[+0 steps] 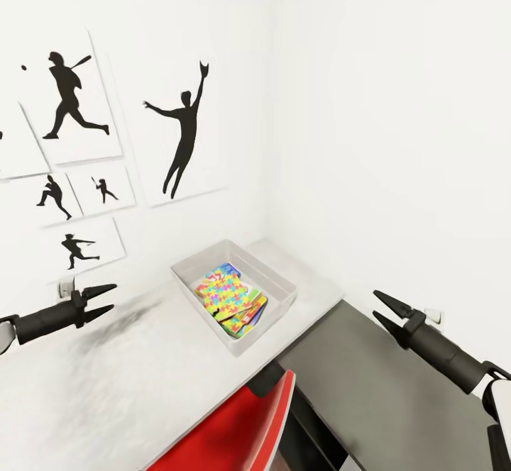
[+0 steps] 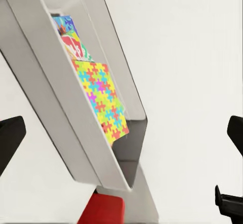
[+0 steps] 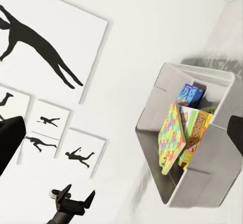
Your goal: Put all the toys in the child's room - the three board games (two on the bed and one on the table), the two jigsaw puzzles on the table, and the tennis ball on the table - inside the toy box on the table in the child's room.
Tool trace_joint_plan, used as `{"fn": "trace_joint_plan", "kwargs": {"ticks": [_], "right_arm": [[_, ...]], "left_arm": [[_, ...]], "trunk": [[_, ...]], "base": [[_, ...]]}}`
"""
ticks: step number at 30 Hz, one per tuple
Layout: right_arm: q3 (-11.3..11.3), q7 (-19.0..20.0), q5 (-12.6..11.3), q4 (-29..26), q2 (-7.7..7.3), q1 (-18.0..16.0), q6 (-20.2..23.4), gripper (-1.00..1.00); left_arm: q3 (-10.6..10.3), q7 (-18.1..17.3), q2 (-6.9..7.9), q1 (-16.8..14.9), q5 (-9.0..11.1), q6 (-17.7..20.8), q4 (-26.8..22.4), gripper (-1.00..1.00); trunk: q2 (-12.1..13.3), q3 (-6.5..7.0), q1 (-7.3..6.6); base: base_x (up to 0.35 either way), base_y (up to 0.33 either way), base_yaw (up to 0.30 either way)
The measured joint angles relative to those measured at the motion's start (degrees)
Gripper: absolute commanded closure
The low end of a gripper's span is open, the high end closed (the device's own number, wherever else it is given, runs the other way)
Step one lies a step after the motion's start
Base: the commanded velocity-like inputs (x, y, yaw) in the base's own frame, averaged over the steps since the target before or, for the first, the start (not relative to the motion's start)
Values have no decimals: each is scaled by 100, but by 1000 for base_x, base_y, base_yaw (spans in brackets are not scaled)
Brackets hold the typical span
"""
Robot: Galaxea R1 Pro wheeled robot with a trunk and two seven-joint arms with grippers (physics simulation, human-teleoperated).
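Observation:
The grey toy box [image 1: 284, 281] stands on the white table [image 1: 106, 379] near the room's corner. Inside it a bright jigsaw puzzle [image 1: 226, 292] lies on top of other flat boxes. In the right wrist view the jigsaw puzzle [image 3: 169, 138] leans against a yellow board game [image 3: 197, 127], with a blue board game [image 3: 190, 95] behind. My left gripper [image 1: 113, 298] hovers open to the left of the box, nothing between its fingers [image 2: 10, 138]. My right gripper [image 1: 375, 303] is open and empty, off the table's right end, pointing toward the box.
A red chair [image 1: 238, 421] is tucked under the table's front edge, below the box. A dark grey surface [image 1: 369, 386] lies lower at the right. White walls close in behind and to the right; framed silhouette pictures [image 1: 181, 127] hang on the back wall.

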Motion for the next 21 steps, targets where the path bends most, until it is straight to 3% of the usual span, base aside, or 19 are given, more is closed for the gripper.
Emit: {"fn": "trace_joint_plan", "kwargs": {"ticks": [9,14,21], "right_arm": [[37,486,10,-3,23,-15,-1,-100],[113,544,14,-3,30,-17,-1,-100],[258,551,22,-3,32,-12,-3,-100]], "left_arm": [[-38,-207,54,66,-4,-11,-101,-100],[-40,-224,58,68,-4,-12,-106,-100],[-40,-221,55,70,-4,-11,-109,-100]], "trunk": [[0,84,0],[0,131,1],[0,198,3]], "base": [[-123,0,0],[-58,0,0],[-260,0,0]]}}
